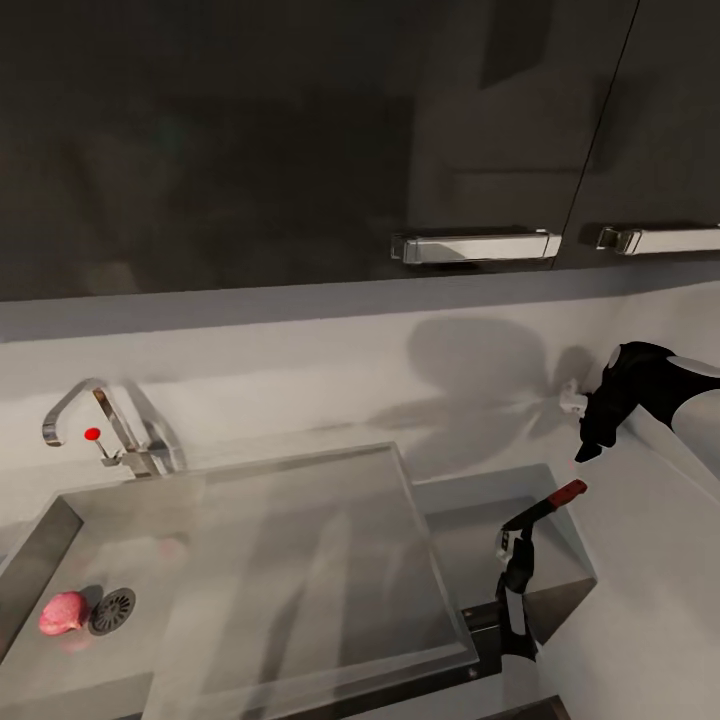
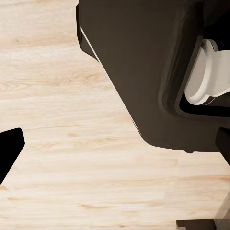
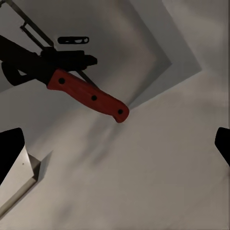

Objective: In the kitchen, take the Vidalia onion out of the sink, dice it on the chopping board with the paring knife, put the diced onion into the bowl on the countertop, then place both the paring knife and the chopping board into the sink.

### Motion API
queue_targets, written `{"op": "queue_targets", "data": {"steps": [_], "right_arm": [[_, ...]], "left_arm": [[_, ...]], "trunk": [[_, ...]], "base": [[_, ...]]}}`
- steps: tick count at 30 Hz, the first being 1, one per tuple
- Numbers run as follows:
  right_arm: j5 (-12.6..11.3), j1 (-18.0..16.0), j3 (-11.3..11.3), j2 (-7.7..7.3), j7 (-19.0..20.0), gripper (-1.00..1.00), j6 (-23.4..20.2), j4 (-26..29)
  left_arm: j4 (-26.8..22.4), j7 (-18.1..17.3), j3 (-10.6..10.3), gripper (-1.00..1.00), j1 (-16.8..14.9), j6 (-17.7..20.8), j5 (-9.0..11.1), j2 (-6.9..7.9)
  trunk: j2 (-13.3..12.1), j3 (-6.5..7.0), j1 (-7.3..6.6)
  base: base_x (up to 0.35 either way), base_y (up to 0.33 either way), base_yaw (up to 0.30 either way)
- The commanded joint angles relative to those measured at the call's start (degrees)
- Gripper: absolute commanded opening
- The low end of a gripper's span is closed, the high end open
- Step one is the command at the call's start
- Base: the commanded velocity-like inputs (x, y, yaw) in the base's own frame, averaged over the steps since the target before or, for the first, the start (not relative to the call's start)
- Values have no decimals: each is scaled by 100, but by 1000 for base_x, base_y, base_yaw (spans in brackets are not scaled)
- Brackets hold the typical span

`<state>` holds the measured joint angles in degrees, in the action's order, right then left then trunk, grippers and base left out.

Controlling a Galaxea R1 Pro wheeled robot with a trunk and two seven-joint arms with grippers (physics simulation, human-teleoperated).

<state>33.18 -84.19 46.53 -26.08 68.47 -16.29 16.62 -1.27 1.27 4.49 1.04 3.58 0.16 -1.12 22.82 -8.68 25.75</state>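
In right wrist view: knife [image 3: 88,96] w/ red handle, rivets.

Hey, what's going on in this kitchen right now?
The robot is facing the sink, where a pink onion lies beside the drain. Its right gripper hangs above a red-handled knife in a dark holder at the basin's right end; its open jaws are not touching the knife. The left wrist camera looks down at wood floor.
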Motion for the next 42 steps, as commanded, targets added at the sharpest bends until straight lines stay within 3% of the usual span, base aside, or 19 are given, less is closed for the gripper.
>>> {"op": "queue_targets", "data": {"steps": [1,15,42], "right_arm": [[22,1,-13,-3,16,100,-61,17],[22,82,-13,-3,-24,100,-67,17],[22,263,-4,-3,-154,100,-67,17]], "left_arm": [[-14,13,42,100,2,28,2,-2],[-14,13,40,100,2,29,2,-2],[-14,12,27,100,2,29,2,10]], "trunk": [[10,-10,3],[10,-18,3],[10,-208,3]], "base": [[2,0,0],[0,0,0],[0,0,0]]}}
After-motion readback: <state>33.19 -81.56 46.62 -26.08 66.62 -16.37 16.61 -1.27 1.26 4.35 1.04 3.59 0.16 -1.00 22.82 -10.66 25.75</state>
